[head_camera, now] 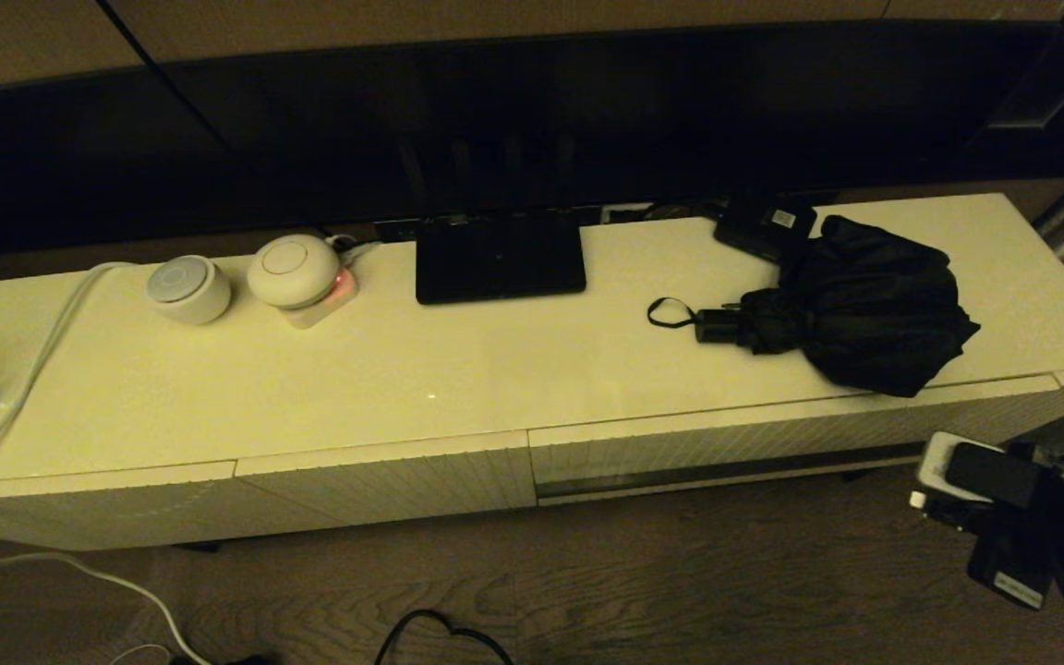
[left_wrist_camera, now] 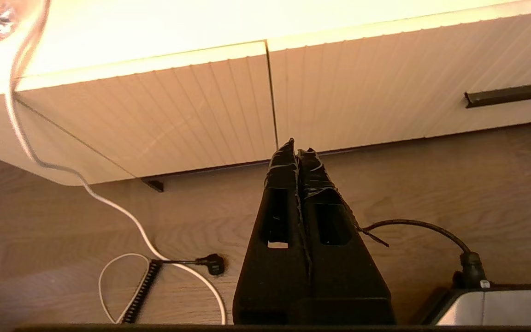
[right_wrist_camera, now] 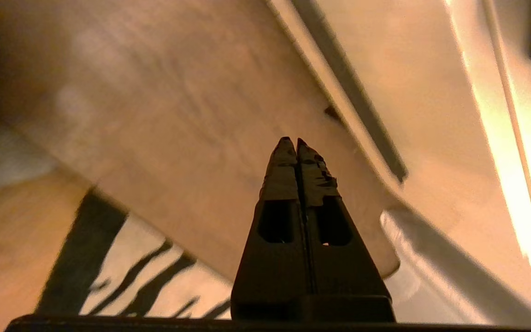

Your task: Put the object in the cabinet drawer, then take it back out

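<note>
Drawer [head_camera: 726,453] shut, umbrella [head_camera: 851,309] waiting on the worktop [head_camera: 403,369].
My right gripper [right_wrist_camera: 292,140] hangs low beside the drawer (jaws closed, empty); left gripper [left_wrist_camera: 297,147] likewise.

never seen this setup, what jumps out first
A black folding umbrella lies baggy on the cabinet top's right end, above the shut ribbed drawer with its dark slot. Two white round gadgets sit toward the left, and a black TV stand base stands mid-back.
</note>
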Controlling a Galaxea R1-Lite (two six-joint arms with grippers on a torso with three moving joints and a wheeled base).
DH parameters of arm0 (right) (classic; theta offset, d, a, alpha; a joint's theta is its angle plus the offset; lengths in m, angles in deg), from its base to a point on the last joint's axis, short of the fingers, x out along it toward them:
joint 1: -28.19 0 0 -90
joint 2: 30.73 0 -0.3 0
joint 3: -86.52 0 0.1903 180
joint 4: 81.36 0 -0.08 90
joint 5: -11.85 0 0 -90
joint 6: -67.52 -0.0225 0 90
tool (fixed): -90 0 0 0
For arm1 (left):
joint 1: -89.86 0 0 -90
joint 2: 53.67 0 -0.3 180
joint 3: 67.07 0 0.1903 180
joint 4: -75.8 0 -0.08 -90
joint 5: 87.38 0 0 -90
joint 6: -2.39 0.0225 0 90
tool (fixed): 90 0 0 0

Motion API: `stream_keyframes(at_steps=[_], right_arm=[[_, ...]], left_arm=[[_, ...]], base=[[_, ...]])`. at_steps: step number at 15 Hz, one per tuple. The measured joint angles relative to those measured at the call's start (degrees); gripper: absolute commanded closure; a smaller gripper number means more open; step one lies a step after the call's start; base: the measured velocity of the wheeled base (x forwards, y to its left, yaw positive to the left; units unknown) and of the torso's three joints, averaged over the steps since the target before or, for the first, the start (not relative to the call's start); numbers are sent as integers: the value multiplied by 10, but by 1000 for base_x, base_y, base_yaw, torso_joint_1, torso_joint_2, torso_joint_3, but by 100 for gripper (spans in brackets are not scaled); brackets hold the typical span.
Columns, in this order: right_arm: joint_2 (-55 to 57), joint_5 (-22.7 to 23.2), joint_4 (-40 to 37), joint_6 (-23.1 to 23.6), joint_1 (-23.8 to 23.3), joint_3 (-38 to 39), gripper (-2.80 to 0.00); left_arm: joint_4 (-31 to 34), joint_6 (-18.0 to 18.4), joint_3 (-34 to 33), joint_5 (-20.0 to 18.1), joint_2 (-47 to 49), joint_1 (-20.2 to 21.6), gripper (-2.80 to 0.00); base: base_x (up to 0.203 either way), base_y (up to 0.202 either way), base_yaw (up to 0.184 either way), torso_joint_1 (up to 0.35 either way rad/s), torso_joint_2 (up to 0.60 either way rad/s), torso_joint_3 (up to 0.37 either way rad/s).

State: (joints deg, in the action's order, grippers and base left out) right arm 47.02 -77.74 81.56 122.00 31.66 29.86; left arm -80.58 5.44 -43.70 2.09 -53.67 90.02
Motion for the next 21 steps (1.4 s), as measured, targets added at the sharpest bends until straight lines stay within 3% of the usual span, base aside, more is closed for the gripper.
stream_keyframes(at_steps=[4, 12, 15, 18, 21], right_arm=[[-166, 0, -118, -27, -29, 0, 0], [-494, -8, -247, -252, -69, 39, 0], [-581, -23, -239, -365, -70, 82, 0], [-634, -80, -212, -487, -44, 133, 0], [-700, -87, -223, -502, -34, 176, 0]], left_arm=[[0, 0, 0, 0, 0, 0, 0], [0, 0, 0, 0, 0, 0, 0], [0, 0, 0, 0, 0, 0, 0], [0, 0, 0, 0, 0, 0, 0], [0, 0, 0, 0, 0, 0, 0]], base=[[0, 0, 0, 0, 0, 0], [0, 0, 0, 0, 0, 0], [0, 0, 0, 0, 0, 0], [0, 0, 0, 0, 0, 0], [0, 0, 0, 0, 0, 0]])
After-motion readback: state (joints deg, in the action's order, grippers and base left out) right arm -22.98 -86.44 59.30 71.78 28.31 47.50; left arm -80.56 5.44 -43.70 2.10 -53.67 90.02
